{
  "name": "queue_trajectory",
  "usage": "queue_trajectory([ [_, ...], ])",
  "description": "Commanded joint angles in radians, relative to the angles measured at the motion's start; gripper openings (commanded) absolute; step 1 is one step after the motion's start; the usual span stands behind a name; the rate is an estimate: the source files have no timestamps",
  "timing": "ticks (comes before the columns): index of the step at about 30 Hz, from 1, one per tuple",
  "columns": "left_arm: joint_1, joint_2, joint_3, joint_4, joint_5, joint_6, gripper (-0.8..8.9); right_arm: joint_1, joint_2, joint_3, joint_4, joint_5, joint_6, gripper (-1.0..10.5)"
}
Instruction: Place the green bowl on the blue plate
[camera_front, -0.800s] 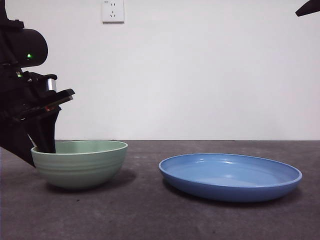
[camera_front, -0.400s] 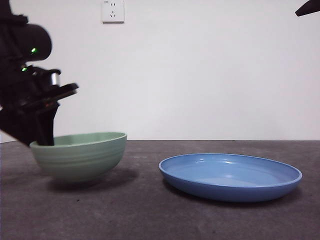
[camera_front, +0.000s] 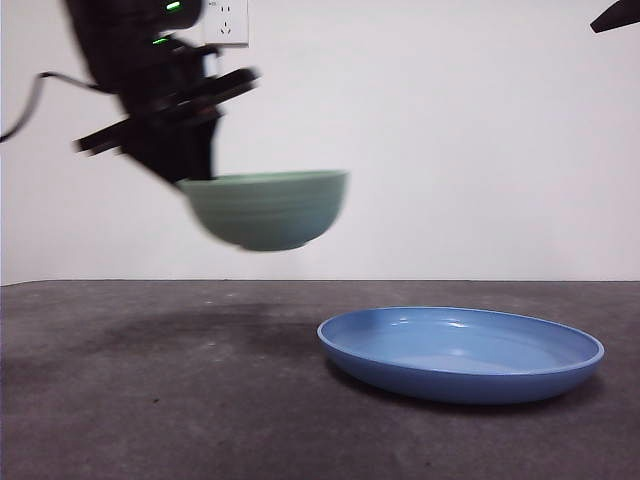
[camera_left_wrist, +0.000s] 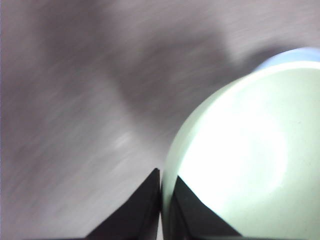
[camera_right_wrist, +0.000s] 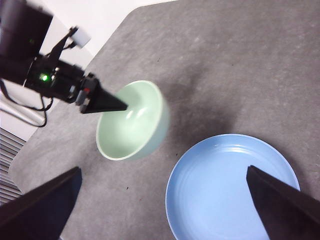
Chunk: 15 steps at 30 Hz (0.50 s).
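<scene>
The green bowl (camera_front: 268, 210) hangs in the air, left of and well above the blue plate (camera_front: 460, 352), which lies on the dark table. My left gripper (camera_front: 192, 165) is shut on the bowl's left rim and carries it. In the left wrist view the jaws (camera_left_wrist: 161, 200) pinch the bowl's rim (camera_left_wrist: 250, 160), one inside and one outside, and a sliver of the plate (camera_left_wrist: 295, 56) shows beyond. The right wrist view shows the bowl (camera_right_wrist: 135, 125) beside the plate (camera_right_wrist: 230, 190), not over it. My right gripper (camera_right_wrist: 163, 170) is open and empty, high above the plate.
A white wall socket (camera_front: 225, 20) sits on the back wall. The right arm shows only as a black tip (camera_front: 615, 15) at the top right corner. The table's rounded edge (camera_right_wrist: 30, 150) runs close behind the left arm.
The left gripper has lifted the bowl off the table and carried it up and to the right, toward the plate. The plate and the right arm have not moved.
</scene>
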Motion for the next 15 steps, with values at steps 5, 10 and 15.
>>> queue_trajectory([
  [5,-0.129,0.199,0.235,-0.063,0.002,-0.021,0.18,0.004,0.006,0.021,0.006,-0.002,-0.011,5.8],
  [10,-0.21,0.334,0.362,-0.112,0.002,-0.017,0.18,0.004,0.006,0.021,0.006,-0.002,-0.011,5.8],
  [15,-0.267,0.452,0.451,-0.146,0.002,0.0,0.18,0.004,0.006,0.021,0.006,-0.002,-0.011,5.8],
])
